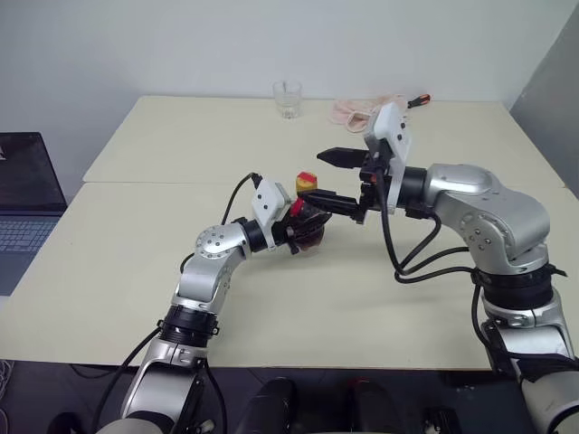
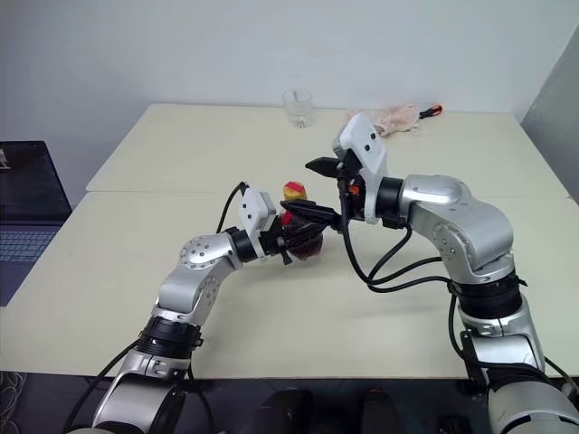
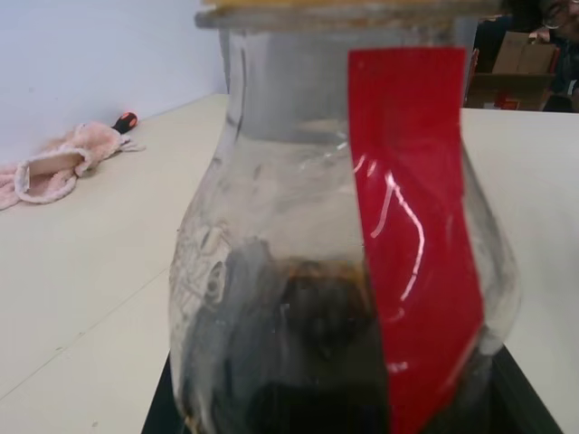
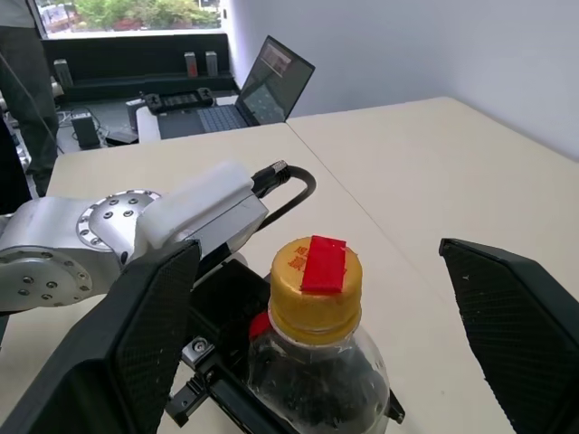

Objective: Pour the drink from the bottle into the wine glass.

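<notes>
The left tool (image 2: pixel 291 237) pinches the bottle (image 4: pixel 317 362) by its rounded body, upright above the worktop (image 1: pixel 136 271). The right tool (image 1: pixel 333 179) hangs spread around the yellow cap (image 4: pixel 316 291). Thin plastic looks light and squeezable; the cap probably wants a firm hold.

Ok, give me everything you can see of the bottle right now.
The bottle is small, stubby, clear plastic with a rounded body. Its yellow cap is on, with a red strip across the top and another running down the neck and body. Dark brown drink fills the lower part. It stands upright, held just above the table in the shut left gripper. The right gripper is open around the cap, its fingers apart from it on either side.
</notes>
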